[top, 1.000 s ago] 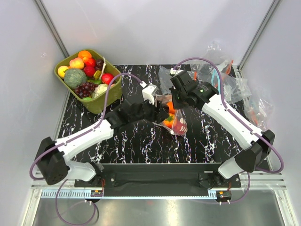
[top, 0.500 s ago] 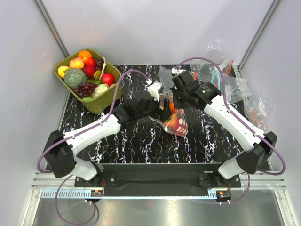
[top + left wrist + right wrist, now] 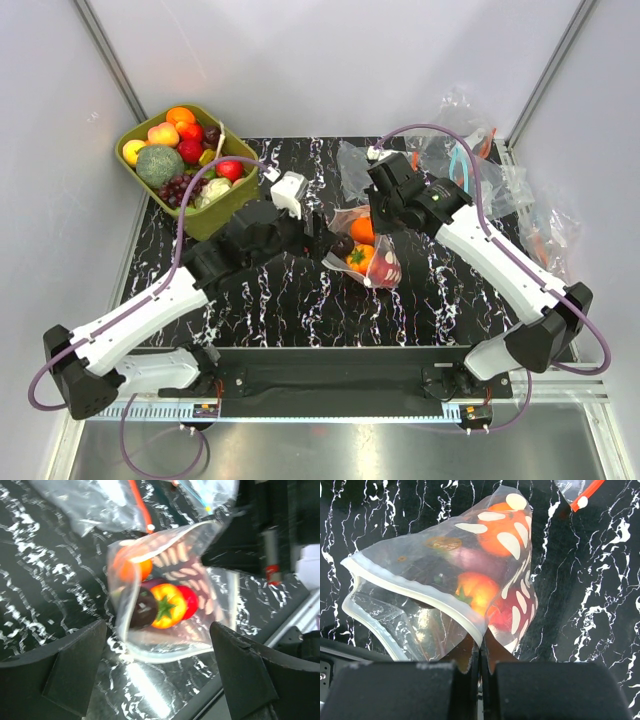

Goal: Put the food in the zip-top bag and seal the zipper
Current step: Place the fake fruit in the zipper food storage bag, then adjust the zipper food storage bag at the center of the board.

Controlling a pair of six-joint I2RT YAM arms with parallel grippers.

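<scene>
Your right pincer [image 3: 480, 652] pinched a corner of the clear white-dotted plastic bag [image 3: 385, 610] over the black marbled bench [image 3: 280, 300], glossy toy fruits [image 3: 475, 592] inside. Your left pincer [image 3: 157, 630] gaped empty at its mouth, the white press-seal zipper [image 3: 420, 597] running from the right pincer toward it.

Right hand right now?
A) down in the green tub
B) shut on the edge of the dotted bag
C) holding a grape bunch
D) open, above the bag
B: in the right wrist view the right hand has its fingers pressed together on the edge of the dotted bag.
</scene>
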